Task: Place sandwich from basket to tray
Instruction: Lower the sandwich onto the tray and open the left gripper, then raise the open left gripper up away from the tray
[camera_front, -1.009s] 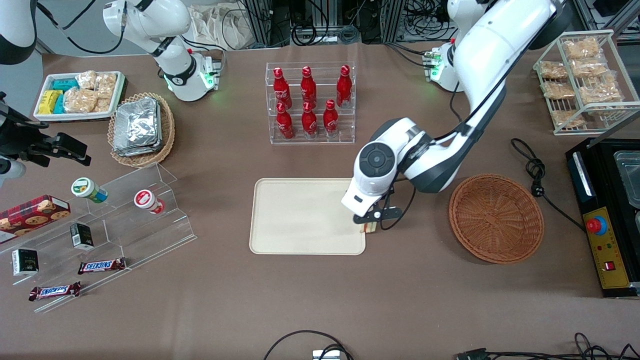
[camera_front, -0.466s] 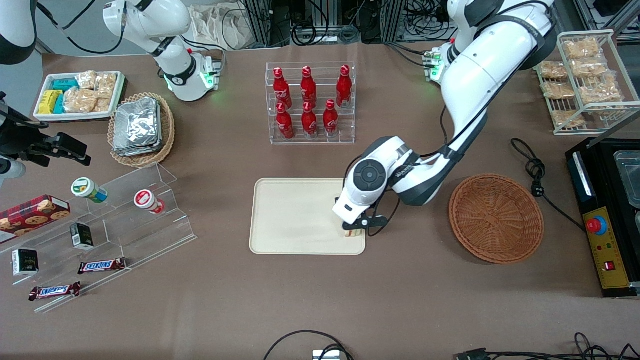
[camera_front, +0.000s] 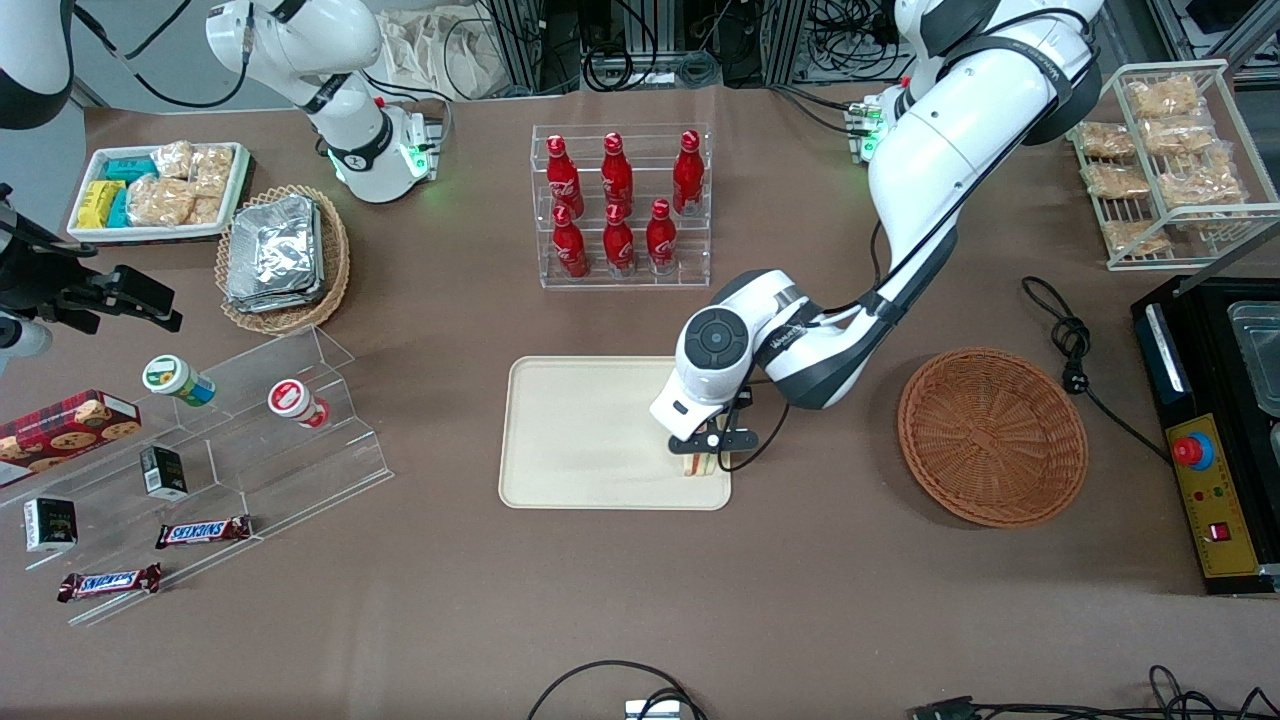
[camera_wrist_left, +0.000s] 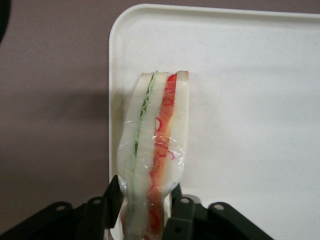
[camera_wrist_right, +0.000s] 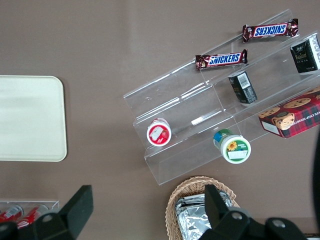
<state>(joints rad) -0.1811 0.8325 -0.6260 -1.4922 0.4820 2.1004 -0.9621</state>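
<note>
Mostly done: my tool (camera_front: 702, 455) is releasing the sandwich (camera_wrist_left: 154, 150) on the tray (camera_front: 580, 440) corner nearest the basket (camera_front: 992, 436), which sits emptied; finishing the release remains

The left arm's gripper (camera_front: 700, 462) hangs low, fingers (camera_wrist_left: 112, 197) opening.

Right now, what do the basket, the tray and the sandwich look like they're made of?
Basket: reddish-brown woven wicker, showing its weave.
Tray: smooth matte cream, probably plastic.
Sandwich: white bread with green and red filling, in glossy clear wrap. The gripper is releasing it on the tray's corner.
</note>
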